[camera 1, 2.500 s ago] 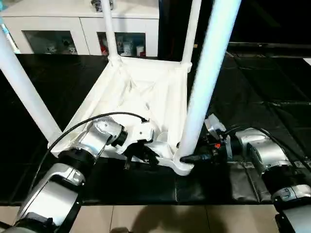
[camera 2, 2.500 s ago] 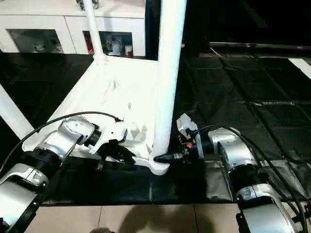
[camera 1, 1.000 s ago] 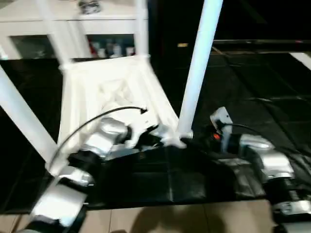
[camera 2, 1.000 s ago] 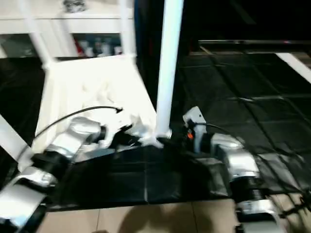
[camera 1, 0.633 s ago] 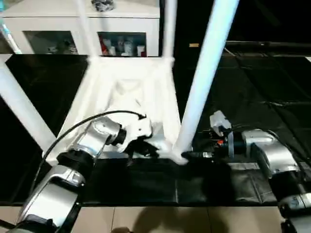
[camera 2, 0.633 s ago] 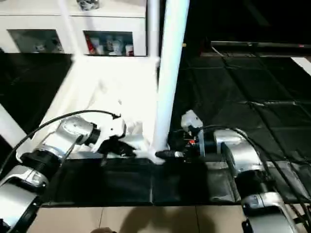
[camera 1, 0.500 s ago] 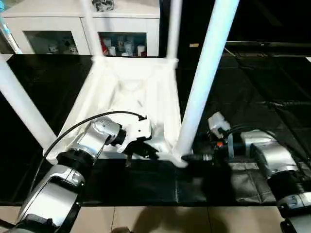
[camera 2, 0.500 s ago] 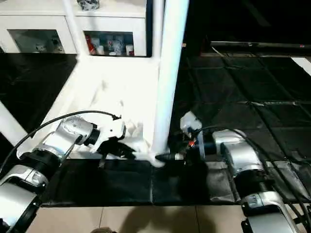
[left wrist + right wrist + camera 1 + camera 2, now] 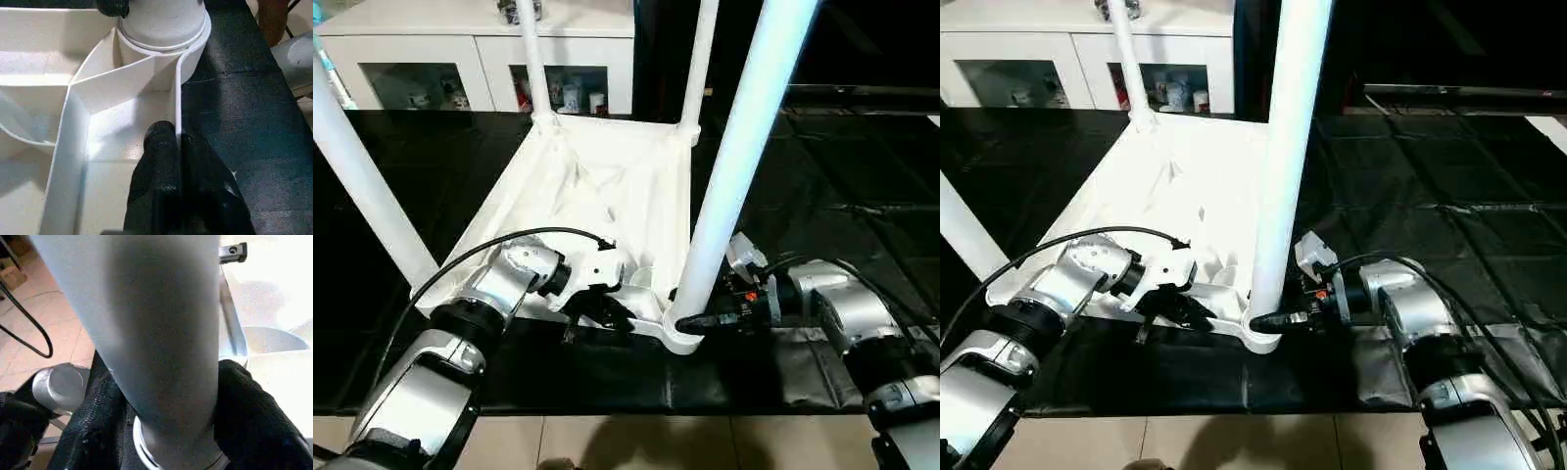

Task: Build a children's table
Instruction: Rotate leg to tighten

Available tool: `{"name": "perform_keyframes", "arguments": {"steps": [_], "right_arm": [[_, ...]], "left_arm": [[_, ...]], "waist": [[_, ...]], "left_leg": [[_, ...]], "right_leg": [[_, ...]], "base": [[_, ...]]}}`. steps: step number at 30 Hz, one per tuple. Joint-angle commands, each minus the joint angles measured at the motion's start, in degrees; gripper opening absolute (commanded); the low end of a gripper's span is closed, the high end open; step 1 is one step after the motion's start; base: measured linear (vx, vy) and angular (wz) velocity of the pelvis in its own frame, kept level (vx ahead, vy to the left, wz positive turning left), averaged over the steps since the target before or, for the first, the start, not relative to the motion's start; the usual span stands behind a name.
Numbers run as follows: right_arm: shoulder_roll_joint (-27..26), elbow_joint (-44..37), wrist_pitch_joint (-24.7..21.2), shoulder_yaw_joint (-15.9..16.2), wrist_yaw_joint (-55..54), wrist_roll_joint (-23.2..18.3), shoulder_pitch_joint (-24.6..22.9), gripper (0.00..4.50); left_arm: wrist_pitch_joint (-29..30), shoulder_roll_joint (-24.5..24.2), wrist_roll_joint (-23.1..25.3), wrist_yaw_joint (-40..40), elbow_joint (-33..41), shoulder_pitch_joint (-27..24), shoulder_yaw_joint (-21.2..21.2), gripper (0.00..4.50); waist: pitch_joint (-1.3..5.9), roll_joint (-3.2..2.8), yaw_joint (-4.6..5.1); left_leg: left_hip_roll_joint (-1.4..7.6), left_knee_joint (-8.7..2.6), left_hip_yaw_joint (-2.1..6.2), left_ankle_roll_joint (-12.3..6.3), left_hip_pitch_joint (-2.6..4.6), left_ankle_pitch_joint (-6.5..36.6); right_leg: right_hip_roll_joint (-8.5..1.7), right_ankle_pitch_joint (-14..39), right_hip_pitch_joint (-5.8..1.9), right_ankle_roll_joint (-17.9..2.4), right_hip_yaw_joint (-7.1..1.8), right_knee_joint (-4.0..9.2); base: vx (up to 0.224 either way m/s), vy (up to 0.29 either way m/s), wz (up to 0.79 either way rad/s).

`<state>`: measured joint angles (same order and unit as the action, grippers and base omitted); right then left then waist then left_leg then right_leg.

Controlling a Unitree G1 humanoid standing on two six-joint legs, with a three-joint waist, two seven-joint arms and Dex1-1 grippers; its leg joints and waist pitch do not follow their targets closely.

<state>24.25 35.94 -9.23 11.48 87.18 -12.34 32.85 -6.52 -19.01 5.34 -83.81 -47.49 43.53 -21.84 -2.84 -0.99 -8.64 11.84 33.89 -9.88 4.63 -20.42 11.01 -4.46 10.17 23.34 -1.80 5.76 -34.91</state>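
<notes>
Gripping the upside-down table (image 9: 597, 186) at its near corner, both grippers were engaged.

Centre frame, the table lay top-down on the black mat (image 9: 822, 176), legs up. The left gripper (image 9: 177, 147) was clenched on the thin rim wall; the right gripper (image 9: 168, 396) straddled the near leg (image 9: 734, 166) at its socket, fingers on both sides. Light, stiff, smooth plastic, probably slippery, so rim and leg base looked like the safest holds.

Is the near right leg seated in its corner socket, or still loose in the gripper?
Seated: the near right leg stands upright with its base inside the round corner socket. The right gripper straddles its base.
</notes>
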Motion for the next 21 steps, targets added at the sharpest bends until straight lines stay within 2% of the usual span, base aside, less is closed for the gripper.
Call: {"name": "perform_keyframes", "arguments": {"steps": [1, 5, 6, 8, 11, 13, 14, 15, 16, 17, 18, 19, 20, 21], "right_arm": [[0.1, -0.3, -1.0, 0.2, 1.2, -0.1, 0.5, 2.2], [-0.1, -1.3, -1.6, -0.1, 1.4, -0.9, -0.6, 2.16], [-0.5, -2.9, -3.0, -0.7, 0.4, -2.0, -2.0, 2.15], [-0.8, -3.7, -3.9, -1.1, -1.0, -2.4, -2.9, 2.14], [-2.8, -5.2, -3.8, -2.3, -8.8, -1.3, -4.8, 2.11], [-6.5, -6.8, -6.0, -4.0, -20.0, 0.3, -6.8, 2.1], [-7.7, -7.4, -7.1, -4.5, -23.4, 0.7, -7.3, 2.09], [-7.7, -7.4, -7.1, -4.5, -23.4, 0.7, -7.3, 2.09], [-10.2, -8.3, -9.5, -5.5, -28.2, 0.6, -7.9, 2.07], [-12.1, -8.7, -10.8, -6.1, -31.2, 0.6, -8.0, 2.07], [-14.3, -8.1, -11.6, -6.5, -34.4, 0.7, -7.5, 2.07], [-14.3, -8.1, -11.6, -6.5, -34.4, 0.7, -7.5, 2.06], [-16.9, -7.3, -12.4, -7.0, -38.4, 1.2, -6.7, 2.06], [-18.3, -5.4, -12.3, -7.4, -41.6, 1.7, -5.5, 2.06]], "left_arm": [[-0.3, 0.4, 0.7, -2.1, 0.1, 1.4, -1.5, 0.0], [1.8, 1.0, 0.1, -0.7, -0.6, 1.6, -0.4, 0.0], [4.5, 2.0, -1.2, 1.8, -1.0, 1.8, 1.3, 0.0], [6.1, 2.6, -1.9, 2.9, -1.0, 1.9, 2.3, 0.0], [8.9, 3.4, -2.0, 7.5, -0.2, 1.9, 3.6, 0.0], [12.6, 4.9, -1.5, 13.2, 1.4, 1.4, 4.6, 0.0], [14.0, 5.5, -1.5, 15.0, 2.0, 1.2, 5.1, 0.0], [14.0, 5.5, -1.5, 15.0, 2.0, 1.2, 5.1, 0.0], [16.8, 6.8, -1.9, 17.7, 3.2, 0.9, 6.0, 0.0], [19.0, 8.0, -2.2, 19.7, 4.2, 0.7, 6.7, 0.0], [21.3, 9.7, -2.6, 22.2, 5.0, 0.8, 7.7, 0.0], [21.3, 9.7, -2.6, 22.2, 5.0, 0.8, 7.7, 0.0], [24.1, 11.9, -3.2, 26.0, 5.8, 1.1, 9.0, 0.0], [25.0, 13.3, -3.6, 28.9, 5.4, 1.6, 9.8, 0.0]], "waist": [[4.05, 0.45, 0.28], [4.07, 0.56, 0.31], [4.03, 0.66, 0.32], [4.1, 0.58, 0.08], [3.85, 0.66, 0.2], [3.53, 0.86, 0.81], [3.44, 0.69, 0.96], [3.34, 0.76, 1.47], [3.4, 0.86, 2.06], [3.33, 0.89, 2.33], [3.3, 0.48, 2.72], [3.33, 0.66, 3.19], [3.34, 0.72, 3.28], [3.3, 0.55, 3.58]], "left_leg": [[1.75, -3.47, 0.13, -4.16, 0.13, 7.3], [1.72, -3.42, 0.08, -4.29, 0.14, 7.1], [1.65, -3.37, -0.02, -4.42, 0.09, 6.8], [1.69, -3.36, 0.09, -4.44, 0.14, 6.8], [1.6, -3.56, 0.14, -3.69, 0.14, 8.0], [1.3, -3.88, 0.26, -2.58, -0.03, 9.0], [1.33, -3.99, 0.29, -2.17, 0.03, 9.3], [1.16, -4.1, 0.38, -1.64, 0.21, 10.3], [0.96, -4.08, 0.39, -1.44, 0.13, 10.3], [0.96, -4.08, 0.37, -1.36, 0.11, 10.3], [0.9, -4.09, 0.45, -1.38, 0.24, 10.6], [0.81, -4.02, 0.42, -1.49, 0.13, 10.6], [0.74, -4.02, 0.44, -1.68, 0.09, 10.6], [0.78, -3.99, 0.41, -1.76, 0.12, 10.8]], "right_leg": [[-4.26, 11.2, -3.6, -11.7, -3.07, 4.0], [-4.21, 10.4, -3.63, -12.1, -3.09, 3.91], [-4.1, 10.2, -3.71, -12.0, -3.14, 4.0], [-4.29, 10.5, -3.71, -12.0, -3.11, 3.97], [-4.31, 13.8, -3.64, -10.8, -3.0, 4.44], [-4.3, 18.9, -3.81, -8.5, -2.84, 5.01], [-4.28, 20.3, -3.75, -7.9, -2.83, 5.12], [-4.39, 23.3, -3.61, -6.9, -2.76, 5.57], [-4.3, 24.9, -3.75, -6.2, -2.7, 5.82], [-4.25, 25.0, -3.7, -6.0, -2.76, 5.82], [-4.3, 25.8, -3.47, -6.1, -2.68, 6.03], [-4.27, 25.9, -3.53, -6.1, -2.63, 6.13], [-4.19, 26.1, -3.58, -5.9, -2.59, 6.25], [-4.1, 25.7, -3.37, -6.2, -2.62, 6.19]], "base": [[0.0, 0.0, 0.0], [0.0, 0.0, 0.0], [0.0, 0.0, 0.0], [0.0, 0.0, 0.0], [0.0, 0.0, 0.0], [0.0, 0.0, 0.0], [0.0, 0.0, 0.0], [0.0, 0.0, 0.0], [0.0, 0.0, 0.0], [0.0, 0.0, 0.0], [0.0, 0.0, 0.0], [0.0, 0.0, 0.0], [0.0, 0.0, 0.0], [0.0, 0.0, 0.0]]}}
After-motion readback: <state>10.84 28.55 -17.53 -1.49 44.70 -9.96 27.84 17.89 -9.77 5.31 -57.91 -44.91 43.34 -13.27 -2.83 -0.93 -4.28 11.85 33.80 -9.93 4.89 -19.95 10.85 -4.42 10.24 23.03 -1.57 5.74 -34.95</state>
